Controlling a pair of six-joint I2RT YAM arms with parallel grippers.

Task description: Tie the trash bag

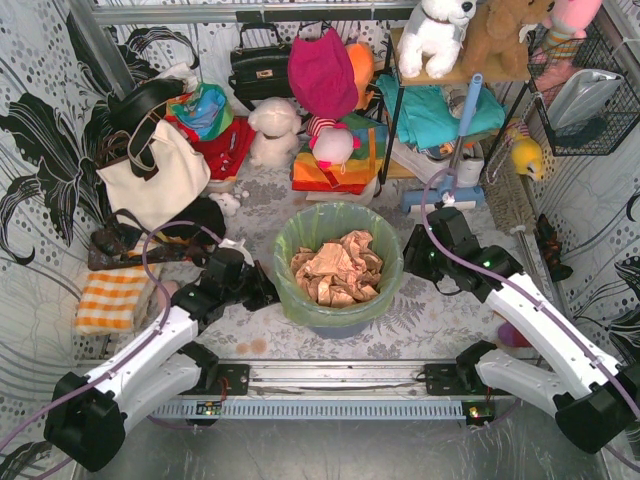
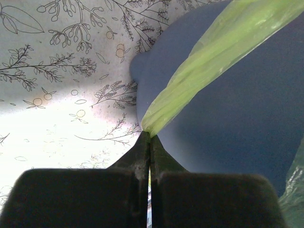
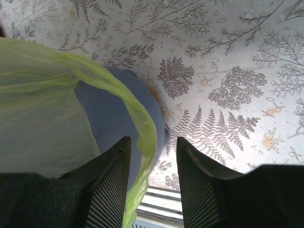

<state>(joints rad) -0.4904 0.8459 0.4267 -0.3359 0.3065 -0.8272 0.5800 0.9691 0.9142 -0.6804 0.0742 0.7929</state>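
Looking down from the top camera, I see the trash bag (image 1: pixel 298 235) at the centre of the table (image 1: pixel 425 322), seated in a round blue-grey bin (image 1: pixel 340 326), its green rim folded out over the bin's lip. The mouth is open; crumpled tan paper (image 1: pixel 336 268) fills it.

Left gripper (image 1: pixel 262 290) sits at 9 o'clock of the bin, right against its wall. On the left wrist camera the 2 fingers are clenched together on a thin pulled strand of the bag (image 2: pixel 199 71); the strand runs taut from the fingertips (image 2: pixel 150 135) toward 1 o'clock across the bin wall (image 2: pixel 228 133).

Right gripper (image 1: pixel 415 262) sits at 3 o'clock of the bin, close to the rim. On the right wrist camera its jaws stand apart, released, nothing clamped (image 3: pixel 153 145). A fold of the bag's edge (image 3: pixel 142 128) hangs down in the gap between them, nearer the finger at 9 o'clock; I cannot tell whether it touches that finger. The bin (image 3: pixel 109 123) shows behind the fold.

Off to 10 o'clock of the bin: 1 cream tote bag (image 1: pixel 160 175) with dark straps. At 8 o'clock: 1 orange checked cloth (image 1: pixel 110 298).
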